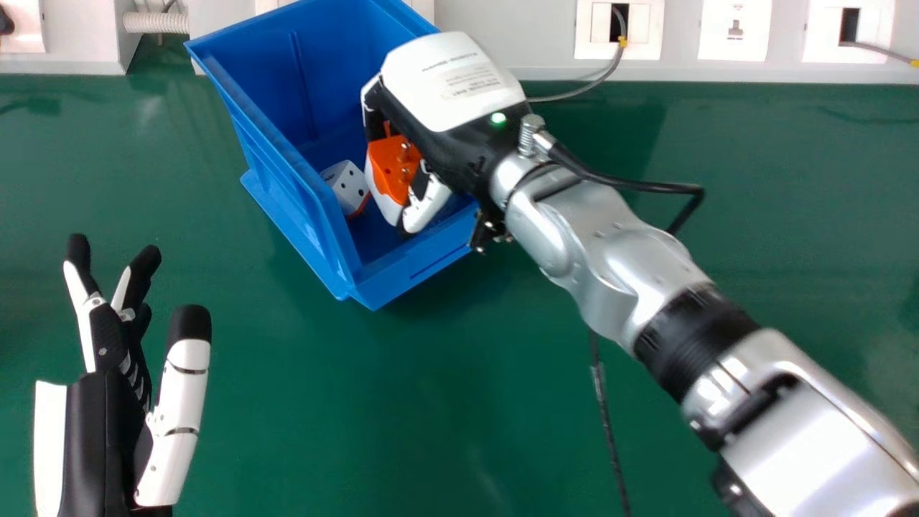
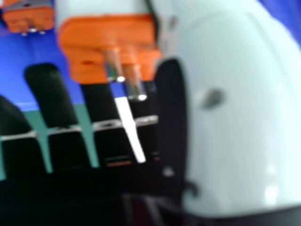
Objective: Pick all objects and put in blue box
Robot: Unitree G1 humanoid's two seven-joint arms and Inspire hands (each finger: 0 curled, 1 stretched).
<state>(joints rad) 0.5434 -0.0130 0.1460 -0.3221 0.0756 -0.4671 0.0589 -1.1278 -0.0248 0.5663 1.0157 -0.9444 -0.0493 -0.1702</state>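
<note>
the job looked well along; one white plastic plug adapter with an orange face and dark holes (image 1: 348, 185) already lay inside the open blue plastic box (image 1: 416, 269), which stood on the green surface (image 1: 431, 402); a second adapter, white with an orange face and metal pins (image 1: 393, 172), was held over the inside of the box, so letting it go and drawing back seemed to be what was left of this placement; whether other objects remained to be picked could not be told.

the silver right forearm (image 1: 610, 251) slanted in from the lower right corner of the head view, and the right robot hand (image 1: 452, 86) hung over the box's right side, its back turned up; it gripped the second adapter between thumb (image 2: 240, 113) and fingers (image 2: 51, 94), pins bared; the left robot hand (image 1: 108, 402) idled at the head view's lower left, fingers extended and holding nothing.
</note>
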